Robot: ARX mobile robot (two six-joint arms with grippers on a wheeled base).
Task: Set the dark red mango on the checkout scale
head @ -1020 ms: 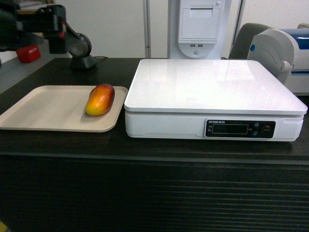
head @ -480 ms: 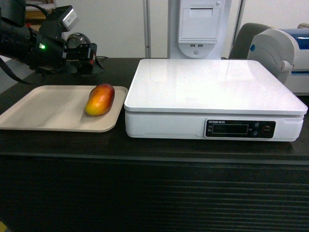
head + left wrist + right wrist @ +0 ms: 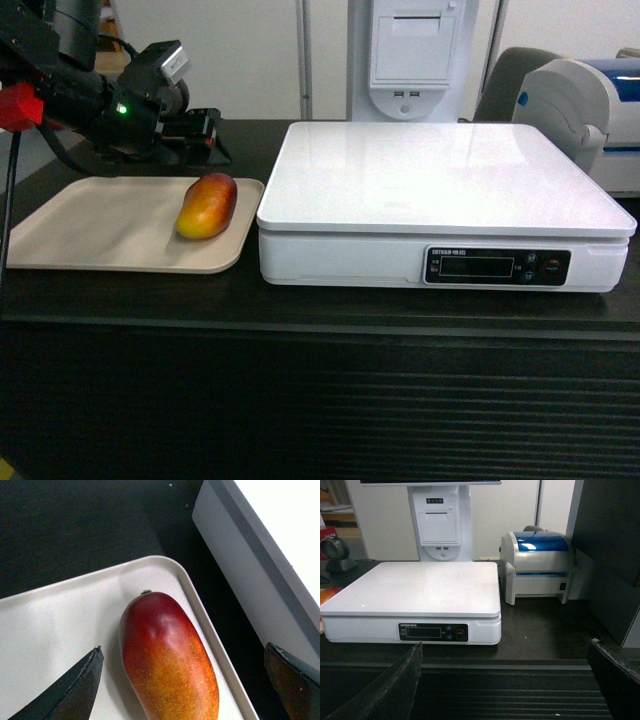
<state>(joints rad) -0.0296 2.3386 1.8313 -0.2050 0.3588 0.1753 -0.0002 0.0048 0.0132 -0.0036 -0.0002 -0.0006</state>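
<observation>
A pale wall and a white receipt kiosk stand behind, and a blue-lidded label printer on, the long black-topped checkout counter, whose ribbed dark front fills the lower head view. On its top, the flat beige plastic tray lies toward the left edge, just beside the large white flat-topped scale — a short transfer, by design it seems. The smooth oval dark red mango rests on its side near the tray's right rim, red end toward the far edge, untouched. The left gripper hovers above it with jaws spread wide to either side, likely lined up along the fruit's narrow width for a descent. The right gripper hangs low before the counter front, jaws likewise spread and holding nothing — apparently parked out of the way.
</observation>
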